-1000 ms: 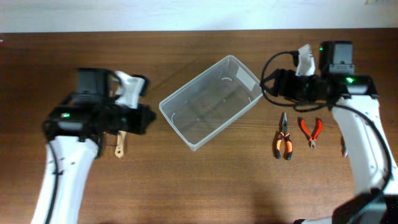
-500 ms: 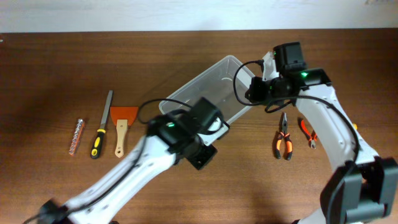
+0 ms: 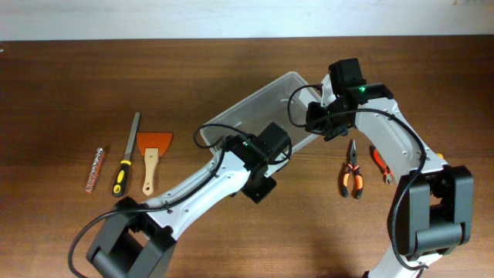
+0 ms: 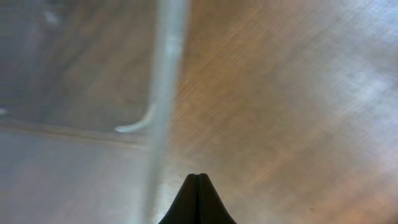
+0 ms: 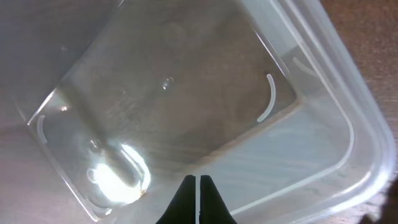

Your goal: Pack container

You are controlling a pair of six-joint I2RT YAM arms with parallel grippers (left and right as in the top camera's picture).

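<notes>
The clear plastic rectangular bin (image 3: 243,100) sits slantwise at mid-table, empty, with an orange-bladed scraper (image 3: 153,145) well to its left and orange-handled pliers (image 3: 353,164) just to its right. The left gripper (image 4: 198,182) hangs just outside the bin's near wall, fingers pressed together on nothing. The right gripper (image 5: 198,182) hovers over the far-right end, likewise pinched closed and empty. I'd reckon the bin is light, thin-walled and slick, apt to skid or flex. Its stiffer rim along a long side looks like the place to pinch.

Dark wooden table (image 3: 62,77) — pale wall (image 3: 231,15) behind
</notes>
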